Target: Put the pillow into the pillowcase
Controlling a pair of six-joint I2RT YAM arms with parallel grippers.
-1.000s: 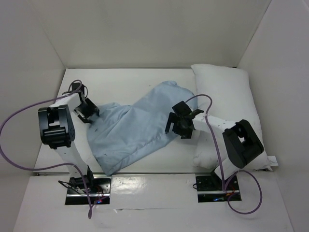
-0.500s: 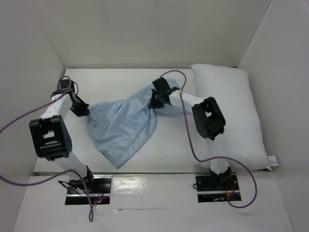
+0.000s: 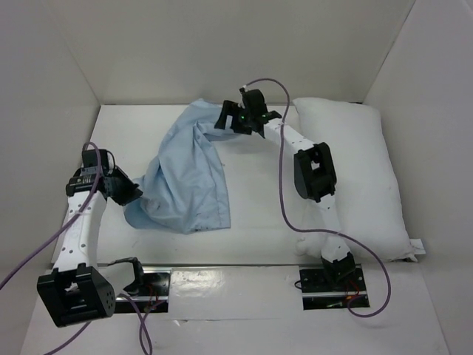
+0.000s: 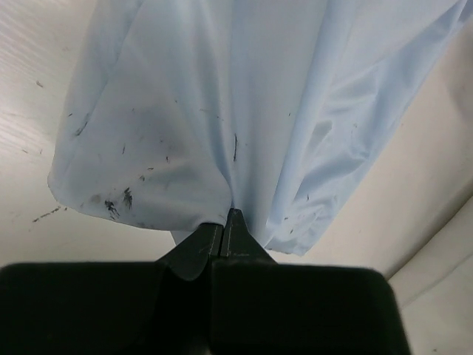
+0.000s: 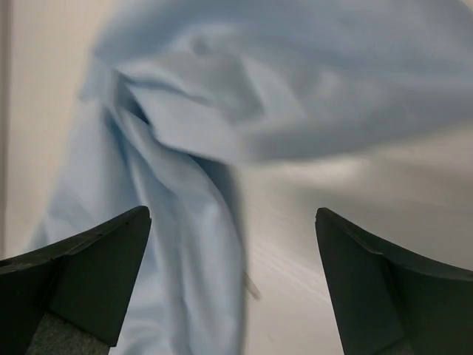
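Note:
The light blue pillowcase [image 3: 188, 177] lies bunched and folded left of centre, stretching from the back down to the left. My left gripper [image 3: 131, 194] is shut on its lower left edge; the left wrist view has the cloth [image 4: 222, 111] pinched at the gripper's [image 4: 225, 220] fingertips. My right gripper [image 3: 224, 117] hovers open at the far end of the pillowcase [image 5: 185, 148], nothing between its fingers [image 5: 96, 259]. The white pillow [image 3: 355, 170] lies lengthwise along the right wall, untouched.
White walls enclose the table [image 3: 259, 237] on the left, back and right. The right arm [image 3: 314, 174] reaches across the middle toward the back, its purple cable looping over the table. Both arm bases sit at the near edge.
The left gripper closed on the pillowcase's edge and lifted it. The right gripper moved toward the back, staying open and empty.

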